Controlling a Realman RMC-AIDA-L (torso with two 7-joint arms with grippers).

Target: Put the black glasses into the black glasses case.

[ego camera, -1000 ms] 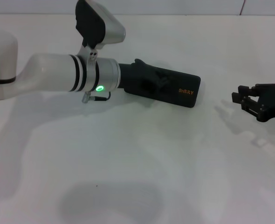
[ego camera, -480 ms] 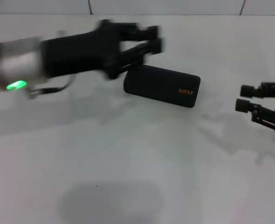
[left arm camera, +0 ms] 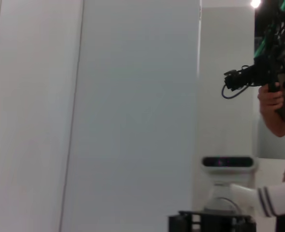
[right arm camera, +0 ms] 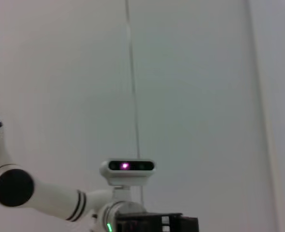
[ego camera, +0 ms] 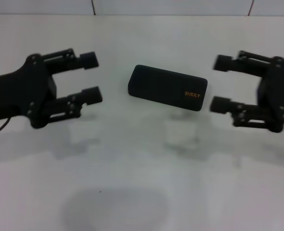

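Both the left gripper [ego camera: 89,78] and right gripper [ego camera: 222,83] have drawn back, fingers spread and empty, leaving the closed black glasses case [ego camera: 167,87] between them, so the task looks finished.

The black glasses case [ego camera: 167,87] lies shut, flat, slightly askew.

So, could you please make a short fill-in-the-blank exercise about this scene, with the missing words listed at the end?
1. The black glasses case lies on the table with its lid ____.
2. The lettering on the case is ____ in colour.
3. The left gripper and the right gripper both have their fingers ____.
4. The case lies ____ the two grippers, touched by neither.

Missing words: closed; orange; open; between
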